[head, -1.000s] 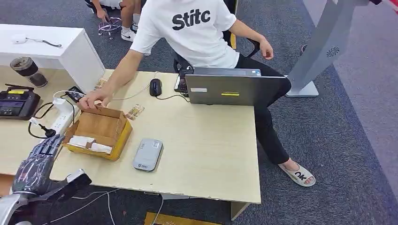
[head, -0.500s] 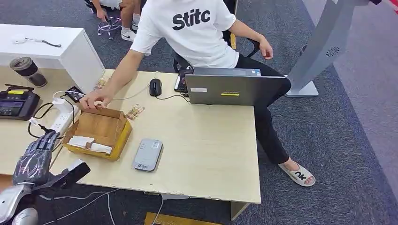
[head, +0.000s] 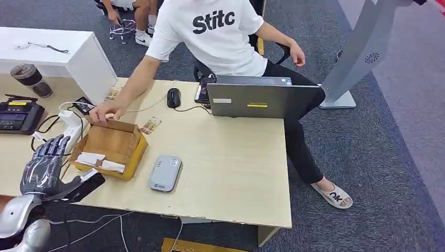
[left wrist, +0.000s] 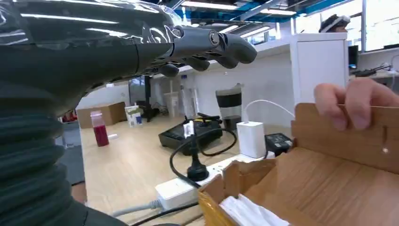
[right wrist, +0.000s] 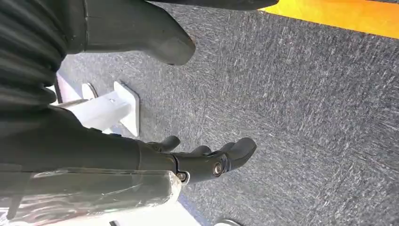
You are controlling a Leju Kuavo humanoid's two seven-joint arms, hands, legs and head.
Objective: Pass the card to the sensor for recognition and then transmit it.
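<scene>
The left hand point(head: 44, 163), fingers spread and empty, hovers just beside the box point(head: 110, 142); its white cards point(head: 102, 160) look thin, light, slippery — best pinched by an edge.

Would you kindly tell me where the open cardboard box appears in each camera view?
Head view: cardboard box at the table's left, just beyond the left robot hand.
Left wrist view: cardboard box in the lower right corner.
Right wrist view: not in it.
Shared landmark: the person's hand on the box's far edge.

boxes: 1 point(head: 109, 147) | card readers: 1 point(head: 165, 172) | laptops: 1 point(head: 260, 100) | mice: 1 point(head: 173, 97) | cups: 1 point(head: 31, 79) | power strips: 1 point(head: 69, 132)
</scene>
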